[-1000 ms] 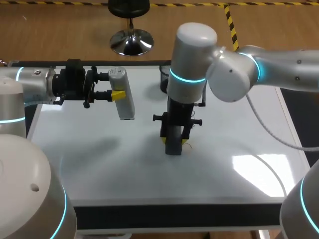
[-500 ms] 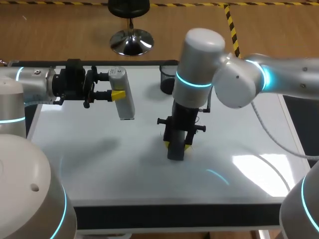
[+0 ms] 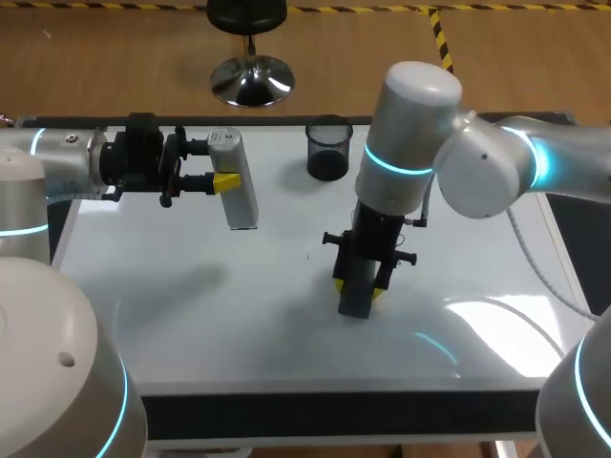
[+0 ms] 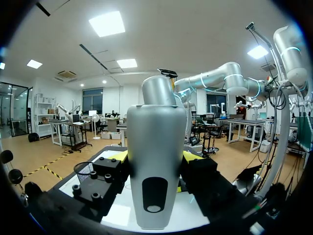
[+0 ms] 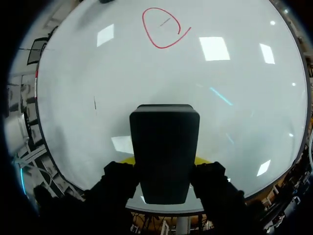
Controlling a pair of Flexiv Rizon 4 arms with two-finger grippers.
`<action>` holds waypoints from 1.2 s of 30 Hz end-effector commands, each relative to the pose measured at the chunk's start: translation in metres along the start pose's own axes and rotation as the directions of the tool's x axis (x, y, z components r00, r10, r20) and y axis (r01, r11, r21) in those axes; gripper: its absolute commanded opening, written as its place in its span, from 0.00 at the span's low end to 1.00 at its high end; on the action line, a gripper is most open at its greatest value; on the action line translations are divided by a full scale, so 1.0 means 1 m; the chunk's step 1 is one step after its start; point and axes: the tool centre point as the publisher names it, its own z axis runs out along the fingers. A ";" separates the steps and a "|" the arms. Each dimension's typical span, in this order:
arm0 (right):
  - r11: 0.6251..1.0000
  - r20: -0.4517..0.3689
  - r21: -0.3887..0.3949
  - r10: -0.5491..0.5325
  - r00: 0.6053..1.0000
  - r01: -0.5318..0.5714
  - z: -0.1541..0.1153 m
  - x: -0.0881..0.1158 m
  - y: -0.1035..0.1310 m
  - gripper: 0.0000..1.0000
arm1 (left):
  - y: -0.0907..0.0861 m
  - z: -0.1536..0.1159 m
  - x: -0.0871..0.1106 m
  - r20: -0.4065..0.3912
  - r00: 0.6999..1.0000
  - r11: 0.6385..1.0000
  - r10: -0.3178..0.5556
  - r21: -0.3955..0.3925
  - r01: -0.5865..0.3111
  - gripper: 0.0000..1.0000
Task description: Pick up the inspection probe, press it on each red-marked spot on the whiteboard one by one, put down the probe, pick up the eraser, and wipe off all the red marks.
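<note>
The silver inspection probe [image 3: 240, 196] hangs above the whiteboard's [image 3: 191, 305] back left, with my left gripper [image 3: 226, 181] shut on it from the side. In the left wrist view the probe [image 4: 155, 147] stands upright between the yellow fingertips [image 4: 192, 156]. My right gripper [image 3: 361, 284] points down at the board's middle, shut on the black eraser [image 3: 355, 298], whose lower end rests on or just above the surface. In the right wrist view the eraser [image 5: 164, 142] fills the gap between the fingers, and a red circle mark [image 5: 161, 29] lies well ahead of it on the whiteboard [image 5: 234, 73].
A black mesh cup [image 3: 327, 149] stands at the back edge of the board, behind the right arm. A thin dark stroke [image 5: 95, 103] sits on the board beside the eraser. Bright light reflections lie on the board's front right.
My right arm has slid the eraser across the board to the right and slightly toward the front edge. The left arm and the probe have not moved.
</note>
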 end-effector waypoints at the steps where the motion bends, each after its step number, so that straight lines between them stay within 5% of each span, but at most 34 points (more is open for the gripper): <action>1: 1.000 -0.024 0.024 0.011 1.000 -0.011 0.011 -0.027 0.008 0.00 | -0.001 0.000 -0.001 -0.002 1.000 1.000 0.000 0.000 0.000 0.00; 23: 0.996 -0.025 0.050 0.079 0.997 -0.078 -0.015 -0.077 -0.006 0.00 | -0.001 0.000 -0.001 -0.002 1.000 1.000 0.000 0.000 0.000 0.00; 36: 0.998 0.103 -0.062 0.024 0.994 -0.017 -0.075 -0.096 -0.010 0.00 | -0.001 0.000 -0.001 -0.002 1.000 1.000 0.000 0.000 0.000 0.00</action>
